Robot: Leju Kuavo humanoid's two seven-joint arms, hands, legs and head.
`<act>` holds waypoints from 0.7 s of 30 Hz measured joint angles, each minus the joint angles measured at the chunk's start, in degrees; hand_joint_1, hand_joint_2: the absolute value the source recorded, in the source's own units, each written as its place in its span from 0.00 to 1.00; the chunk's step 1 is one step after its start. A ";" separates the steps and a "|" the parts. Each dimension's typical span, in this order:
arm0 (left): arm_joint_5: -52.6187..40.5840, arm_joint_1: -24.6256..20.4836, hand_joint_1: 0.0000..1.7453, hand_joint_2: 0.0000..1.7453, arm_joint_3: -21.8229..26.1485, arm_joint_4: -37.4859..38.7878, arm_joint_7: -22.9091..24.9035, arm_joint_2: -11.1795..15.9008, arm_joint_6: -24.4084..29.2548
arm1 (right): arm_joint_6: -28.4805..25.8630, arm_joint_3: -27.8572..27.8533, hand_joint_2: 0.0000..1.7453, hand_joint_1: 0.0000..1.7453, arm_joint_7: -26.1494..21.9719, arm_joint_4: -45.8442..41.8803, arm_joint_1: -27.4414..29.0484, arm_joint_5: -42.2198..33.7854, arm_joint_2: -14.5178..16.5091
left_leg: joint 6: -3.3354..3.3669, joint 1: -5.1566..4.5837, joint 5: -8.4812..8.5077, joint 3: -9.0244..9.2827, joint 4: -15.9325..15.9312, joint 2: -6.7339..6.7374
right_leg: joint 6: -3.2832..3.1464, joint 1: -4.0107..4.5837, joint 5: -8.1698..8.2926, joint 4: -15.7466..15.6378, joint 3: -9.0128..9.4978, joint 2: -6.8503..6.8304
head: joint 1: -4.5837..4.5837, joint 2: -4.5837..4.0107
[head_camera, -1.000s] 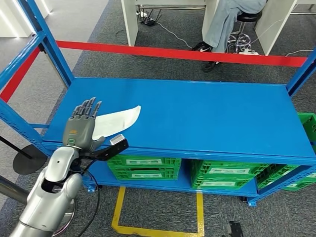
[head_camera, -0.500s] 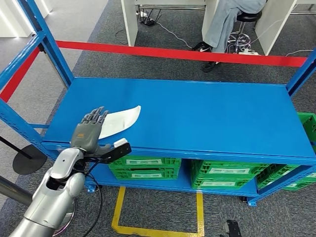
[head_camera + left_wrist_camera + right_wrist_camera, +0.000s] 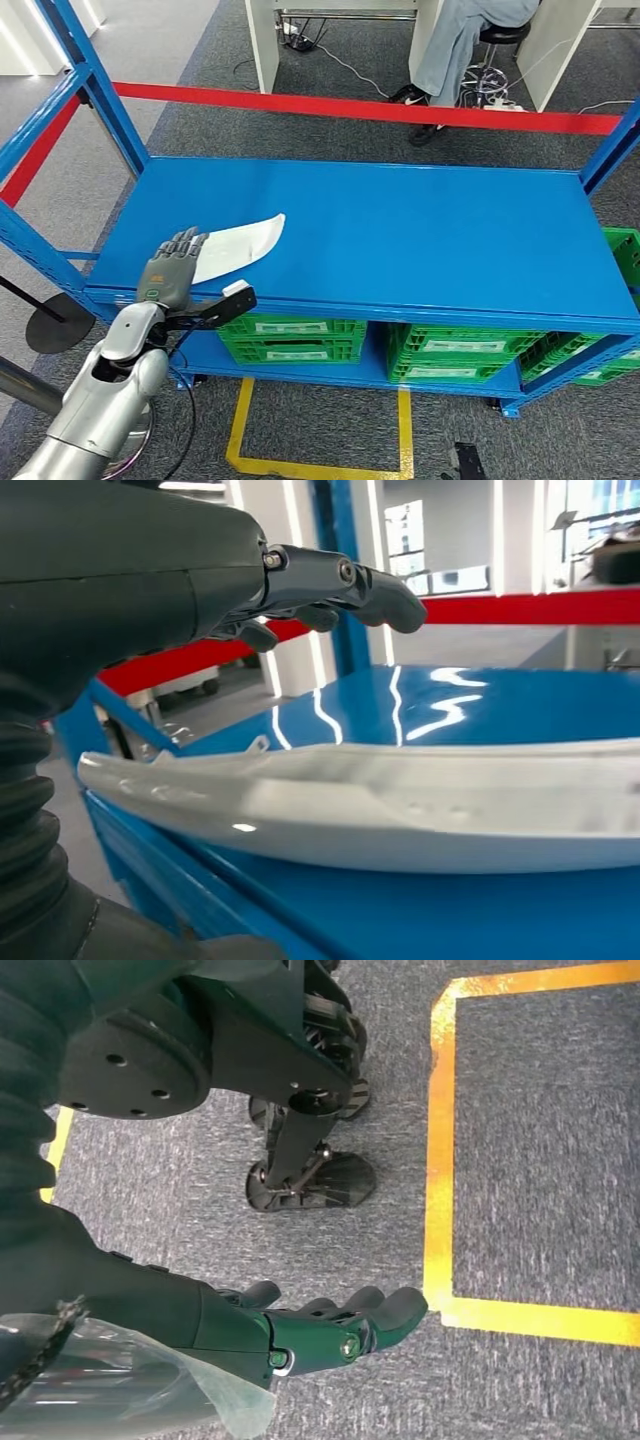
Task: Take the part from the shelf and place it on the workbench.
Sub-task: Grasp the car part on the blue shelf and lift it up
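1. Blue metal shelf (image 3: 392, 230) across the head view, its top deck glossy and throwing back streaks of ceiling light in the left wrist view.
2. White part (image 3: 235, 247), long, curved and blade-shaped, lying flat on that deck near the front left corner, one tip pointing toward the middle of the deck.
3. Left hand (image 3: 170, 270) over the near end of the part, palm down, fingers (image 3: 355, 580) stretched out and apart above the white surface, closed on nothing; contact with the part impossible to tell.
4. Silver left arm rising from the lower left of the head view, with a small dark, light-capped camera bracket (image 3: 226, 303) sticking out beside the wrist.
5. Right hand (image 3: 332, 1330) hanging low above the floor, fingers loosely extended and holding nothing.
6. Green crates (image 3: 294, 338) with white labels lined up on the lower deck, more of them at the far right.
7. Grey carpet floor (image 3: 332, 425) with yellow tape (image 3: 321, 440) marking a rectangle in front of the shelf.
8. Red barrier strip (image 3: 362, 108) stretched behind the shelf between blue uprights (image 3: 98, 85).
9. Beyond the strip, white desk legs, loose cables, and a person (image 3: 453, 45) in pale trousers and dark shoes seated on a stool.
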 joint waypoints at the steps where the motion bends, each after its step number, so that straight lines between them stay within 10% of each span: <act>1: -0.15 -0.10 0.00 1.00 0.25 0.71 0.07 0.01 0.21 | 0.01 0.00 1.00 0.00 0.08 0.00 -0.09 0.11 0.04 | 0.00 0.00 0.00 0.00 0.00 0.00 | 0.00 0.00 0.00 0.00 0.00 0.00 | -0.01 0.00; 21: -1.08 -1.20 0.00 1.00 1.48 5.66 -1.08 -0.19 2.17 | 0.10 -0.02 1.00 0.00 0.37 0.00 -0.40 1.22 0.36 | 0.00 0.00 0.00 -0.01 0.02 0.00 | 0.00 0.00 0.00 -0.01 0.00 -0.01 | -0.01 0.00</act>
